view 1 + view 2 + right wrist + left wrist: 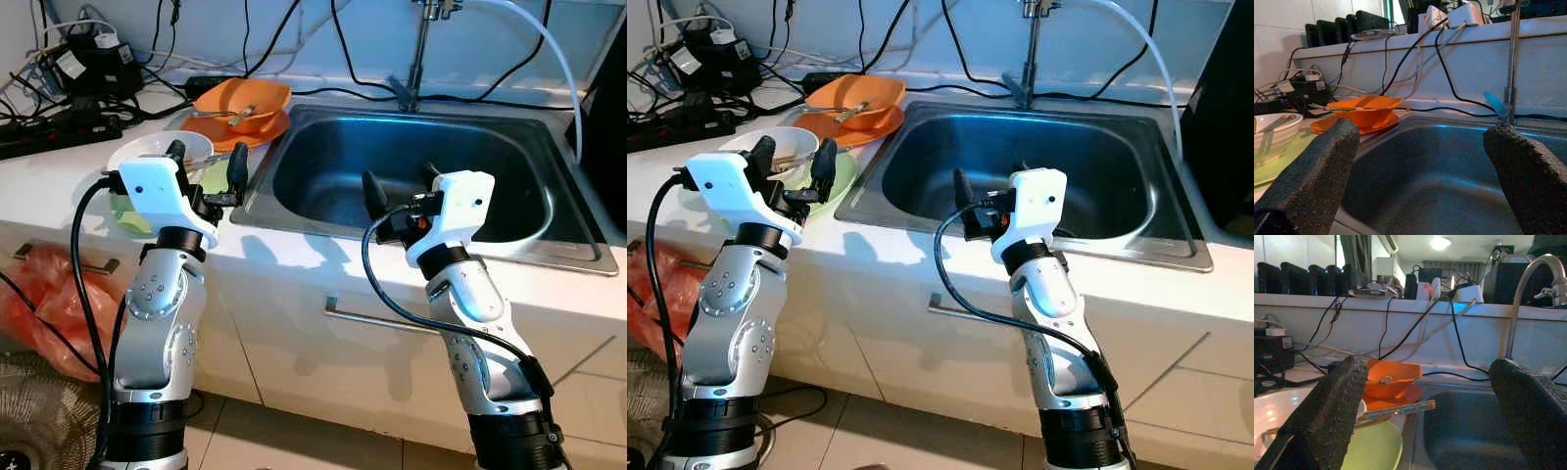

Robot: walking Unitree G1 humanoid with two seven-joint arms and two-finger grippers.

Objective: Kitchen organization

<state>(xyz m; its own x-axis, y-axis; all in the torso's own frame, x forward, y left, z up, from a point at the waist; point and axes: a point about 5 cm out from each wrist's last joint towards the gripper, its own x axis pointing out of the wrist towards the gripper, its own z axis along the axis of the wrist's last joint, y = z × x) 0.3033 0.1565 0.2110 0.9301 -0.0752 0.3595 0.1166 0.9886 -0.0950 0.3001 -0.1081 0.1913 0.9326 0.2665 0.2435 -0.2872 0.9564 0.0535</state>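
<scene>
Both grippers hung unclenched and empty, left gripper (207, 160) over the white bowl (147, 149) and green plate (835, 179) beside the sink (549, 245), right gripper (402, 183) at the sink's front; a careless reach risked toppling the orange bowl (245, 100).

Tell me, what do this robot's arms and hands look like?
Both arms are silver, jointed metal with dotted round joints and black bands lower down. Each wrist is a white block. A black cable loops from each wrist down along the arm. The left hand and right hand each have two long black fingers with a rough, textured surface.
</scene>
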